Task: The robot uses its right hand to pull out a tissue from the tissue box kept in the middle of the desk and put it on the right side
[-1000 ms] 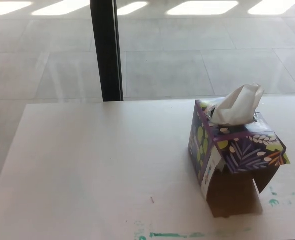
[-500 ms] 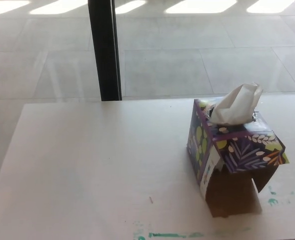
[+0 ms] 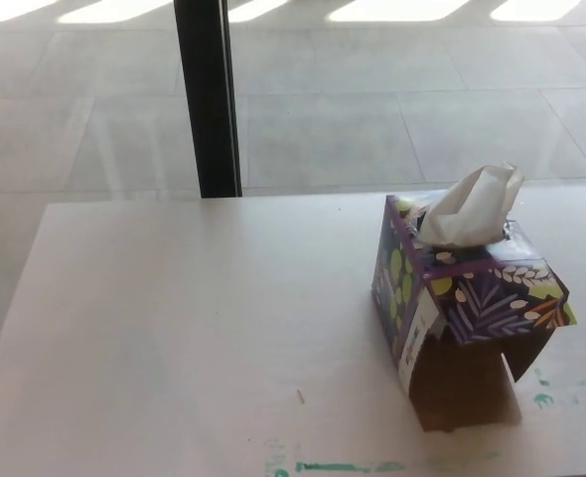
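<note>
Tissue box (image 3: 467, 308) position: right half of the desk (image 3: 194, 328), resting on the desk surface and turned at an angle to the desk edges. Scanning from the left, the pale desk surface is bare across its left and centre portions apart from a small dark mark (image 3: 300, 397) near the front and a streak of green paint (image 3: 338, 466) along the front edge. Behind the desk, a black vertical post (image 3: 206, 97) rises from the grey tiled floor (image 3: 392, 109), on which bright patches of light are visible at the top of the view. Further right, the box shows a purple printed pattern with green, white and orange leaves; its near side is torn open, a flap hangs down at the right of the opening, and bare brown cardboard is exposed. A white tissue (image 3: 470, 208) protrudes upright from the top slot of the box, bunched and leaning slightly to the right. More green paint marks (image 3: 543, 399) lie on the desk just right of the box. Neither robot hand appears in the head view, so the state of their fingers cannot be determined.
</note>
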Controlling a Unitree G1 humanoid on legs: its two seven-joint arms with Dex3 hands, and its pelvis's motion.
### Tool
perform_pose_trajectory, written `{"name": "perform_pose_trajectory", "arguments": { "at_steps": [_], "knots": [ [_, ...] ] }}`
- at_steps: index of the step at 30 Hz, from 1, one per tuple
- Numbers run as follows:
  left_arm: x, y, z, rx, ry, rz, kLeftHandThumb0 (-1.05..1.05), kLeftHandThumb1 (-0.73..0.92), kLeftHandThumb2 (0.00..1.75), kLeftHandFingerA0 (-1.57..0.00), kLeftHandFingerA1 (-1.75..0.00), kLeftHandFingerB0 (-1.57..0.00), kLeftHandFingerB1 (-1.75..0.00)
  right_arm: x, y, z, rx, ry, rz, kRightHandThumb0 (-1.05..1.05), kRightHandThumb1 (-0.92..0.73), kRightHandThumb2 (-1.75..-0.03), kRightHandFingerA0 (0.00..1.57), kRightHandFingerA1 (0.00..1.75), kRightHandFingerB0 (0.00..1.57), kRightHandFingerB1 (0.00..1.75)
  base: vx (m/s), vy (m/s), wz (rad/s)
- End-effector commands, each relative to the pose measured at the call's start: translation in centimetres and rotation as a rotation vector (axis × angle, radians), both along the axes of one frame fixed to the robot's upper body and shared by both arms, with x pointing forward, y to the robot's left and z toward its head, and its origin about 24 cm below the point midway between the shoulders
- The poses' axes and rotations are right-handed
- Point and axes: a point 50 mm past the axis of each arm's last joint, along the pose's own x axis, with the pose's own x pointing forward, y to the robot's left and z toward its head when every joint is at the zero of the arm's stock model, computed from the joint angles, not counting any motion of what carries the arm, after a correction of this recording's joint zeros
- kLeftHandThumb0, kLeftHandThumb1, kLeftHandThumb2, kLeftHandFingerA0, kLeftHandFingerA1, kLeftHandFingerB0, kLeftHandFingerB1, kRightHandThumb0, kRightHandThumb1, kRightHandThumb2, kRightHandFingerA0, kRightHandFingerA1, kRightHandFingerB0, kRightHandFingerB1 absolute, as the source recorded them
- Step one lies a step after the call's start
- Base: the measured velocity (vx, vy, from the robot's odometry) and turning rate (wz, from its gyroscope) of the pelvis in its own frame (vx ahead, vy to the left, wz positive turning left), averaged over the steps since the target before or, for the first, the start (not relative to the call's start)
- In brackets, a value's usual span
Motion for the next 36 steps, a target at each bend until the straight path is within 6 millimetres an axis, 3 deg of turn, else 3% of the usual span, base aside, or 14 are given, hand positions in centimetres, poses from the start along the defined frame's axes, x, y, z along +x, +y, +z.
{"name": "perform_pose_trajectory", "arguments": {
  "at_steps": [1, 2, 3, 4, 6, 7, 8, 10, 11, 12, 14, 15, 25, 36],
  "knots": [
    [-0.5, 0.5, 0.5, 0.023, -0.033, 0.006, -0.96, 0.92, 0.77, -0.65, -0.63, -0.46, -0.43, 2.7, 3.9, 6.3, -0.214, 0.045, 0.081, -0.72, -0.75, -0.63, 0.56, 0.94, 0.25, 0.31, 0.0, 0.0, 0.0],
    [-0.5, 0.5, 0.5, 0.017, -0.038, 0.011, -0.96, 0.92, 0.79, -0.61, -0.61, -0.43, -0.42, 3.0, 4.5, 6.8, -0.247, 0.039, 0.09, -0.79, -0.62, -0.98, 0.47, 0.75, 0.19, 0.46, 0.0, 0.0, 0.0],
    [-0.5, 0.5, 0.6, 0.01, -0.045, 0.017, -0.96, 0.92, 0.79, -0.61, -0.61, -0.43, -0.42, 3.3, 5.1, 7.3, -0.28, 0.031, 0.101, -0.79, -0.62, -0.98, 0.47, 0.75, 0.19, 0.46, 0.0, 0.0, 0.0],
    [-0.5, 0.6, 0.6, 0.013, -0.041, 0.016, -0.9, 0.75, 1.19, -0.59, -0.66, -0.42, -0.53, 3.6, 5.8, 7.7, -0.316, 0.033, 0.125, -0.8, -0.63, -0.98, 0.45, 0.68, 0.17, 0.45, 0.0, 0.0, 0.0],
    [-0.5, 0.6, 0.6, 0.015, -0.037, 0.015, -0.9, 0.75, 1.19, -0.59, -0.66, -0.42, -0.53, 4.0, 6.9, 8.3, -0.372, 0.037, 0.16, -0.8, -0.63, -0.98, 0.45, 0.68, 0.17, 0.45, 0.0, 0.0, 0.0],
    [-0.5, 0.6, 0.6, 0.016, -0.036, 0.012, -0.91, 0.76, 1.2, -0.6, -0.67, -0.43, -0.53, 4.1, 7.6, 8.5, -0.424, 0.045, 0.167, -0.73, -0.76, -0.64, 0.46, 0.63, 0.24, 0.32, 0.0, 0.0, 0.0],
    [-0.4, 0.6, 0.7, 0.02, -0.035, 0.008, -0.96, 0.92, 0.77, -0.64, -0.63, -0.48, -0.44, 4.3, 8.2, 8.7, -0.462, 0.048, 0.183, -0.72, -0.76, -0.63, 0.45, 0.62, 0.24, 0.32, 0.0, 0.0, 0.0],
    [-0.4, 0.6, 0.7, 0.023, -0.031, 0.003, -0.99, 0.92, 0.8, -0.64, -0.63, -0.5, -0.46, 4.6, 8.9, 8.7, -0.49, 0.058, 0.202, -0.72, -0.75, -0.63, 0.43, 0.6, 0.24, 0.31, 0.0, 0.0, 0.0],
    [-0.4, 0.6, 0.7, 0.028, -0.03, 0.001, -1.02, 0.77, 0.96, -0.63, -0.66, -0.45, -0.49, 4.9, 9.8, 8.8, -0.536, 0.098, 0.232, -0.75, -0.6, -0.97, 0.31, 0.59, 0.15, 0.44, 0.0, 0.0, 0.0],
    [-0.4, 0.6, 0.7, 0.028, -0.032, 0.004, -1.02, 0.77, 0.96, -0.63, -0.66, -0.45, -0.49, 5.1, 10.1, 8.8, -0.551, 0.106, 0.25, -0.75, -0.6, -0.97, 0.31, 0.59, 0.15, 0.44, 0.0, 0.0, 0.0],
    [-0.3, 0.7, 0.8, 0.034, -0.034, -0.008, -1.03, 0.78, 0.97, -0.62, -0.66, -0.44, -0.49, 6.0, 11.3, 8.5, -0.607, 0.135, 0.293, -0.78, -0.6, -0.96, 0.28, 0.57, 0.17, 0.44, 0.0, 0.0, 0.0],
    [-0.3, 0.7, 0.8, 0.034, -0.033, -0.005, -0.96, 0.92, 0.77, -0.66, -0.63, -0.48, -0.44, 6.2, 11.6, 8.3, -0.626, 0.157, 0.313, -0.75, -0.74, -0.63, 0.3, 0.49, 0.23, 0.3, 0.0, 0.0, 0.0],
    [1.1, 0.8, 1.3, 0.039, -0.089, -0.058, -0.98, 0.92, 0.77, -0.61, -0.55, -0.48, -0.4, 7.4, 15.2, 2.3, -0.849, 0.36, 0.58, -0.68, -0.67, -0.6, 0.33, 0.49, 0.3, 0.31, 0.0, 0.0, 0.0],
    [1.5, 0.6, 1.5, 0.026, -0.141, -0.092, -1.0, 0.92, 0.77, -0.59, -0.54, -0.47, -0.42, 7.1, 15.3, -1.7, -0.996, 0.637, 0.691, -0.78, -0.67, -0.61, 0.23, 0.48, 0.23, 0.3, 0.0, 0.0, 0.0]
  ]
}}
